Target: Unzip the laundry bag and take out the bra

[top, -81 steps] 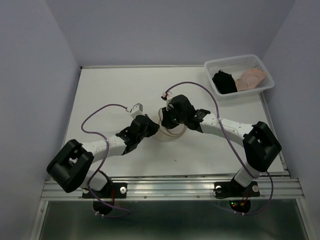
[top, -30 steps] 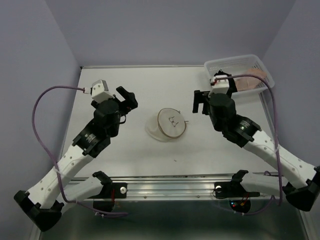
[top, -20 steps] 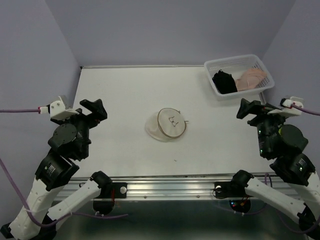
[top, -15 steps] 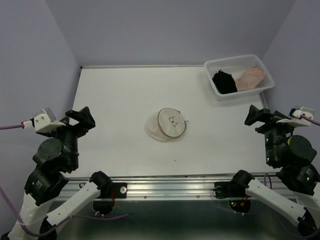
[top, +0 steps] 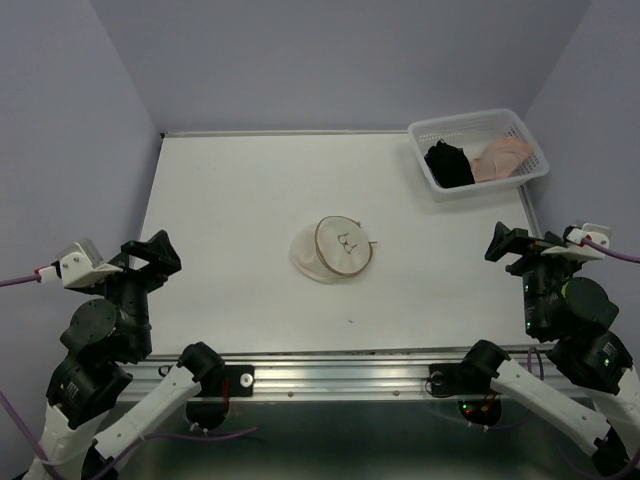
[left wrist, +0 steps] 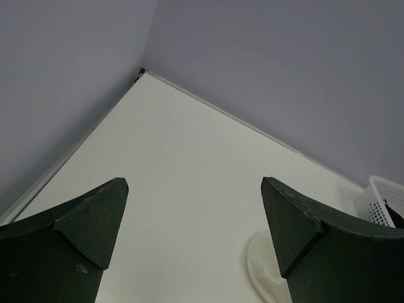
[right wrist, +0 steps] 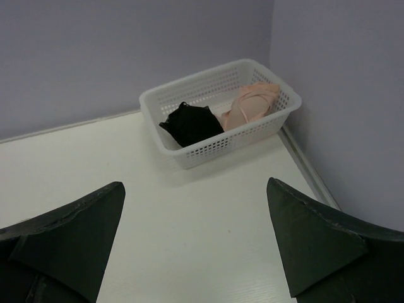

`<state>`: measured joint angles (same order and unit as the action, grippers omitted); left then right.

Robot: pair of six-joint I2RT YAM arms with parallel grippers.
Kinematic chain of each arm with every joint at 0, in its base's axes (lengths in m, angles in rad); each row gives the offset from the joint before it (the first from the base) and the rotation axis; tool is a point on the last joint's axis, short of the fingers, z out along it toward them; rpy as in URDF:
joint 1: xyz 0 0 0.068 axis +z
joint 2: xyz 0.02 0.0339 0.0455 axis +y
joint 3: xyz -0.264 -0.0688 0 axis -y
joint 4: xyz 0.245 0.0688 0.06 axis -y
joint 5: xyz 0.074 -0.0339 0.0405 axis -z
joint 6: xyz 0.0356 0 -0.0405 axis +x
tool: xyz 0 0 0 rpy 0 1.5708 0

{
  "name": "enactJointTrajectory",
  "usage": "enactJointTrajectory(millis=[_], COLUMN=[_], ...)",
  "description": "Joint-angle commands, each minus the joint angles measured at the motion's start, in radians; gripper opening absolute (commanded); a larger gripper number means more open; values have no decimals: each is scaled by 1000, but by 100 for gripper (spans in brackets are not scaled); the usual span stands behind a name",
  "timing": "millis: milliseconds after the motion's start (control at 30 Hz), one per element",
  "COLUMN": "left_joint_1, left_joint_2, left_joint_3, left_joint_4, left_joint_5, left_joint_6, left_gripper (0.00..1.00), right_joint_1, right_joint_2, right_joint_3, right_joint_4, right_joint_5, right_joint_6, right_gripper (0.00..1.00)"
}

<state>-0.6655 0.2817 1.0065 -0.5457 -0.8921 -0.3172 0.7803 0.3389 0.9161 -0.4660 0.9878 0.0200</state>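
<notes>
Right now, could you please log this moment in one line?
left gripper open, empty | right gripper open, empty | laundry bag mid-table, untouched | basket far-right corner

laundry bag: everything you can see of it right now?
The laundry bag is a small round pouch of translucent white mesh with a tan-brown ring rim. A small dark mark sits inside the ring, and white mesh bulges past the rim on its left. It lies near the middle of the table, alone; nothing but the table touches it. Whether the zip is open cannot be told. The left wrist view catches only its pale edge.
</notes>
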Motion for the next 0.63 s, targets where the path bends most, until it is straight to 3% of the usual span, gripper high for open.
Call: enactJointTrajectory(millis=[0, 600], left_joint_1=[3, 3], left_joint_2=[30, 45], left_joint_3=[-12, -51], left_joint_4=[-16, 30], left_joint_5=[-19, -11], left_joint_6=[-26, 1], left_gripper=[99, 99], right_joint_1=[5, 5], right_joint_2=[28, 49], right_joint_3=[-3, -19], right_joint_4=[44, 110], right_joint_5=[5, -35], right_joint_6=[-40, -75], right_gripper=[100, 100])
